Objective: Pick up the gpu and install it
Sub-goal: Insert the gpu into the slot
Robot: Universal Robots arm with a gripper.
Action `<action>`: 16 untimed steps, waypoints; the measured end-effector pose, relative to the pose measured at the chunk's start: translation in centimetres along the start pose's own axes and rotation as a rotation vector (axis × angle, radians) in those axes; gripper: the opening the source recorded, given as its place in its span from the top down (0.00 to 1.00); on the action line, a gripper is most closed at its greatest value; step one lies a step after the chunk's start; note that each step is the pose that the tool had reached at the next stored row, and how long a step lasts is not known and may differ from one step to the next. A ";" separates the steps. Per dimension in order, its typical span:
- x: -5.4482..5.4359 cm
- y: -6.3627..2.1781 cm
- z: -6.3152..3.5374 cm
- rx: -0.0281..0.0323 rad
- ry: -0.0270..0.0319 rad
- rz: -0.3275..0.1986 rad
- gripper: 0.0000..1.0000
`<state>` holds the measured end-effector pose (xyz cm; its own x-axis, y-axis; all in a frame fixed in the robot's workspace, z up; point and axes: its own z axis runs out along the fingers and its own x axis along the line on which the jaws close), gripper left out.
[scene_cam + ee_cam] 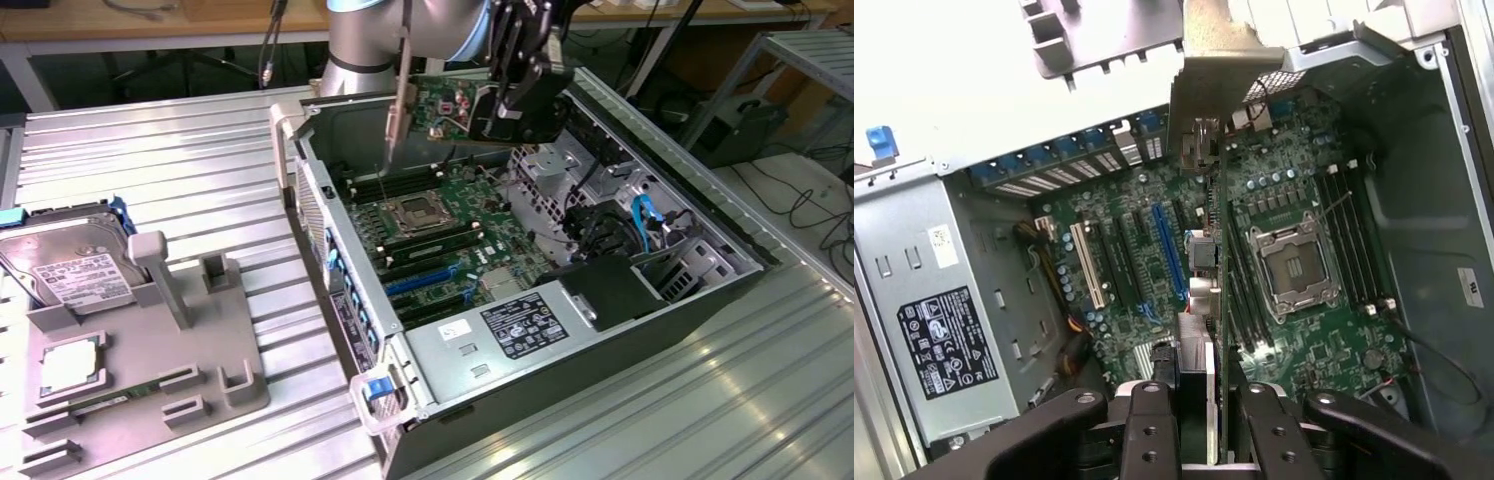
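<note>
The gripper (511, 118) was up at the top centre of the exterior frame, pinching the gpu (447, 108) by its edge. The card hung on edge above the open case (727, 255), with its silver bracket (396, 95) upright at the card's left end, toward the case's rear wall. In the wrist view the gpu (1226, 270) ran edge-on up the middle of the picture, between the two black fingers (1149, 430) at the bottom. So the pick-up looked done, and the carry-over to the slot looked to be the step in hand; the card was not yet seated.

The next move, by my reading, called for lining the card's edge up with the long blue slot (1170, 245) left of centre, and bringing the bracket to the rear openings.

Counts, then: one gpu, one gripper, one case. One CPU socket (1290, 268), empty. One power supply (939, 320) at lower left. In the exterior view, one hard drive (70, 262) on the grey fixture (200, 350) at the left, and one memory stick (120, 398) lying in it.
</note>
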<state>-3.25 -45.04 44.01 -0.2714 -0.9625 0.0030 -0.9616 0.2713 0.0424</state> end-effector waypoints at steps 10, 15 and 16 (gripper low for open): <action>0.0 0.00 0.00 0.0003 0.0042 -0.099 0.72; 0.0 0.00 0.00 0.0004 0.0063 -0.147 0.72; 0.0 0.00 0.01 0.0005 0.0067 -0.156 0.72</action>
<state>-3.25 -45.05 44.00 -0.1183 -0.9930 0.0030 -0.9921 0.1183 0.0424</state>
